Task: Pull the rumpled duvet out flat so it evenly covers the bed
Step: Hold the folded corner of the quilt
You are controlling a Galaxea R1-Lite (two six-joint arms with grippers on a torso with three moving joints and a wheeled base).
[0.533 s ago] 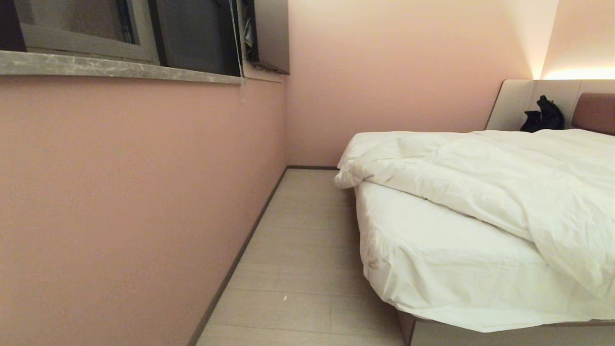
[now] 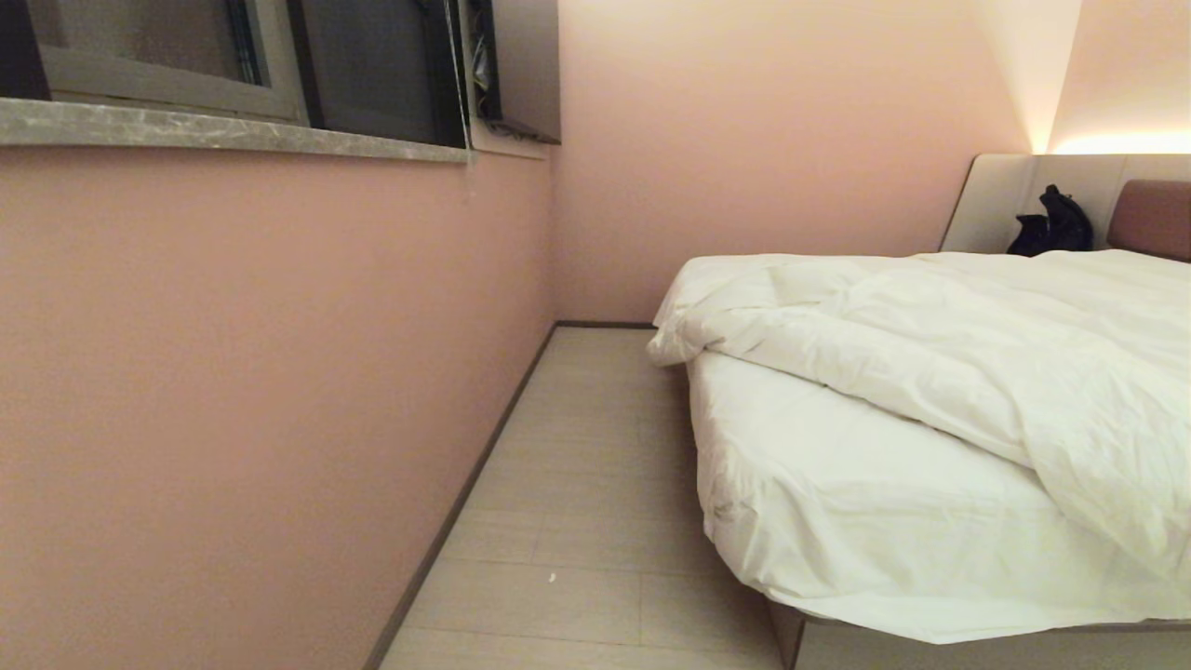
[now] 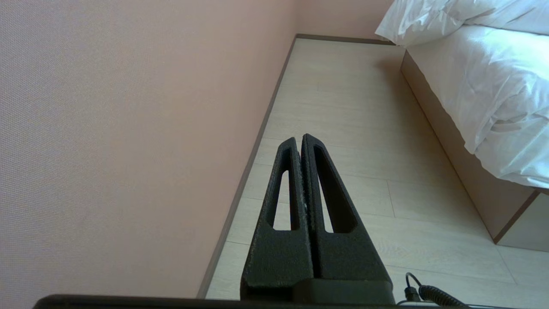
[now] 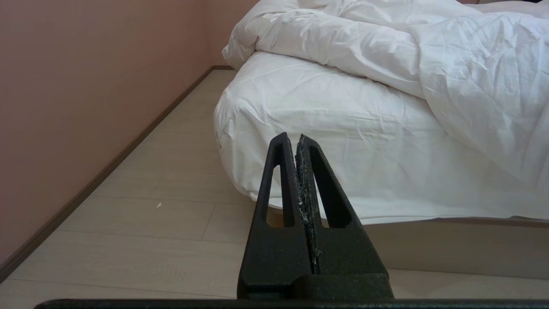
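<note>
Nothing has moved: one duvet [image 2: 949,363] lies bunched across one bed [image 2: 837,521], at 3 o'clock. Left gripper [image 3: 299,138] and right gripper [image 4: 291,136] are both closed, empty, above floor.

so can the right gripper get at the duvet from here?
Probably not yet. The right gripper, shut, hangs over floor short of the bed; the duvet lies farther back. Nothing blocks the way.

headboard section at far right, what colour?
Reddish-brown padded section, next to grey-beige panels. Shows best in the head view.
</note>
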